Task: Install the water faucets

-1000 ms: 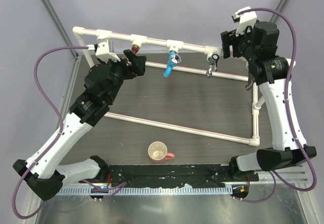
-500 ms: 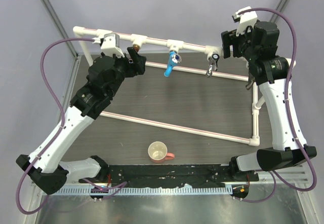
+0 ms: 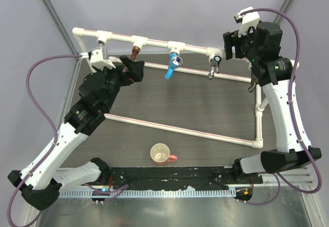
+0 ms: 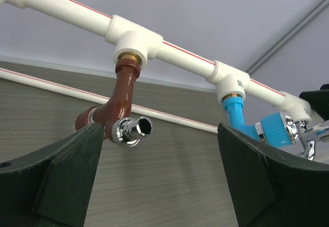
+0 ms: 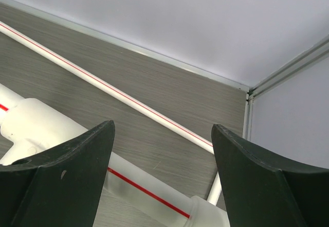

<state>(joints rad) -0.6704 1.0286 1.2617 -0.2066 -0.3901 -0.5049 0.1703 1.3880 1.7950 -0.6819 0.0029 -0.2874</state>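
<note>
The reddish-brown faucet (image 4: 119, 106) hangs screwed into a white tee socket (image 4: 134, 38) on the upper pipe; it also shows in the top view (image 3: 135, 51). The bright blue faucet (image 3: 171, 65) and the chrome-silver faucet (image 3: 214, 65) hang from the tees to its right; the blue one shows at the right of the left wrist view (image 4: 262, 127). My left gripper (image 3: 129, 68) is open and empty just in front of and below the brown faucet. My right gripper (image 3: 230, 44) is open and empty above the pipe's right end.
A white pipe frame (image 3: 180, 128) lies across the dark table. A cup with a pink handle (image 3: 161, 154) stands near the front edge. A white pipe with a red stripe (image 5: 133, 183) lies just below the right gripper. The cell's wall posts stand at the back corners.
My left arm has shifted only a little, and its gripper is still close to the brown faucet. The right arm has not moved.
</note>
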